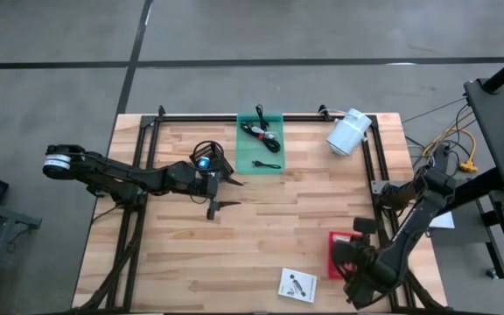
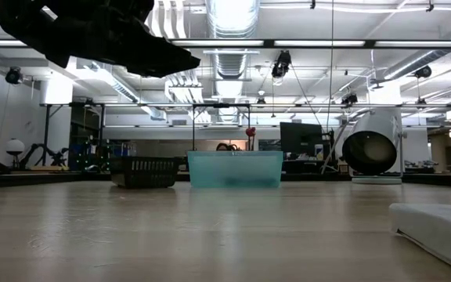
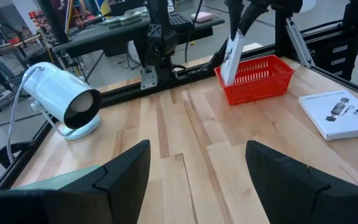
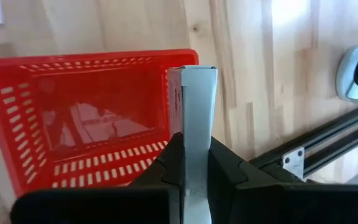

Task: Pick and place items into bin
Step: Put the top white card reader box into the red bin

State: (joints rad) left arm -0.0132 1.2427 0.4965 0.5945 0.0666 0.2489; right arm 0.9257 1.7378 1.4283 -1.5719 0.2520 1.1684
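My right gripper (image 4: 194, 146) is shut on a flat white packet (image 4: 193, 106) over the red basket (image 4: 92, 118) near the table's right front corner. In the left wrist view the packet (image 3: 232, 56) hangs upright at the basket's (image 3: 257, 78) left corner. A green tray (image 1: 261, 144) at the far middle holds black cables (image 1: 259, 131) and a small black piece (image 1: 266, 164). My left gripper (image 1: 232, 193) stands open and level above the middle of the table, holding nothing. My right gripper pinches the packet's upper end (image 4: 194, 134) between its two fingers, which press on its two flat faces. The fingers come from above, pointing steeply down. The packet hangs upright below them, its lower end (image 3: 227, 79) still above the basket's rim.
A white booklet (image 1: 297, 285) lies near the front edge, left of the basket. A white cylindrical lamp (image 1: 348, 131) sits at the far right. A black mesh basket (image 1: 210, 157) stands beside my left gripper. Black rails (image 1: 374, 166) frame the table's sides.
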